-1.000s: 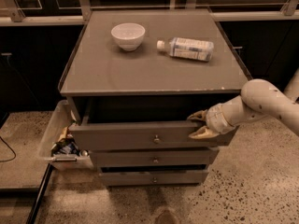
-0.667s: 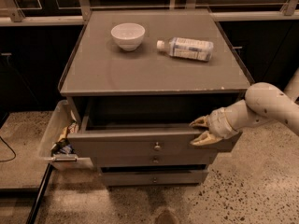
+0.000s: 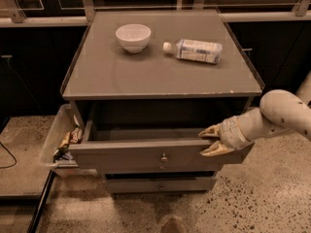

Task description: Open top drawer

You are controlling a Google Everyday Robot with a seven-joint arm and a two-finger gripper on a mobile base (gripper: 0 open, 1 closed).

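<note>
At the bottom of view, nearest me, is speckled stone floor (image 3: 252, 203), then a short grey lower drawer front (image 3: 146, 183), shut as far as I can judge. Just above it the top drawer (image 3: 121, 154), a wide flat grey front w/ a small round metal knob (image 3: 164, 158) at centre, stands part-way out of the cabinet, so I can see down into the deep plain grey box behind it. The pale two-finger gripper (image 3: 204, 142) is at the front's right end, well off the knob. Its fingers are spread apart, the upper one at the front's top edge and the lower one over its face; can't tell if they bear on the wood. The white arm (image 3: 282, 115) reaches in from the right. I'd call this mid-pull, approx. half the travel done. Next move calls for a straight, level draw toward me. W/ the hold this far off-centre the box could rack in its runners, so slow and even. On the left a clear plastic bin (image 3: 51, 137) w/ snack packets sits just beside the drawer's corner; worth watching. Further back on the flat grey cabinet top (image 3: 160, 79) are a white round bowl (image 3: 132, 36) and a clear plastic bottle (image 3: 197, 50) lying on its side, apart from each other; a jerk could roll the bottle. Behind runs a pale metal rail (image 3: 43, 21).
</note>
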